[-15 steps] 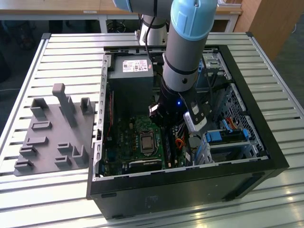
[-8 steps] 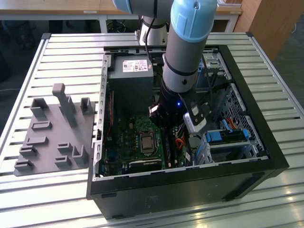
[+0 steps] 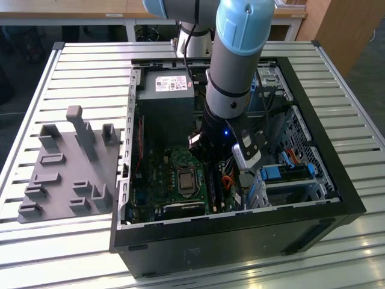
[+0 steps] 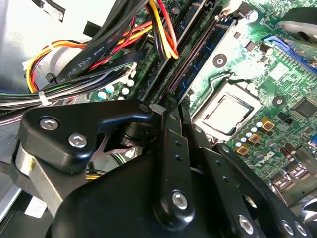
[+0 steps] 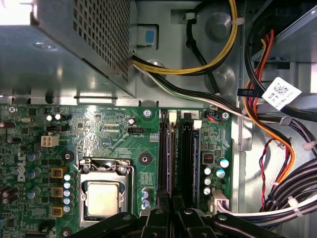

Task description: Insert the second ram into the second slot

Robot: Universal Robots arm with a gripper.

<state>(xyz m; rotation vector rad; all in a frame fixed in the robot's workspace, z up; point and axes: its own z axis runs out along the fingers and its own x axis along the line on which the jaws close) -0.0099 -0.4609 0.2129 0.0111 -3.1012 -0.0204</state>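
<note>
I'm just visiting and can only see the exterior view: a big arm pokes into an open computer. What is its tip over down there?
Observer: In the first wrist view the gripper is lined up with two long dark memory slots beside the processor socket.
Operator: Anything close by?
Observer: In the second wrist view a loop of yellow and red wires hangs close to those slots.
Operator: And further out?
Observer: In the first wrist view a white tag hangs among the cables past the slots.
</note>
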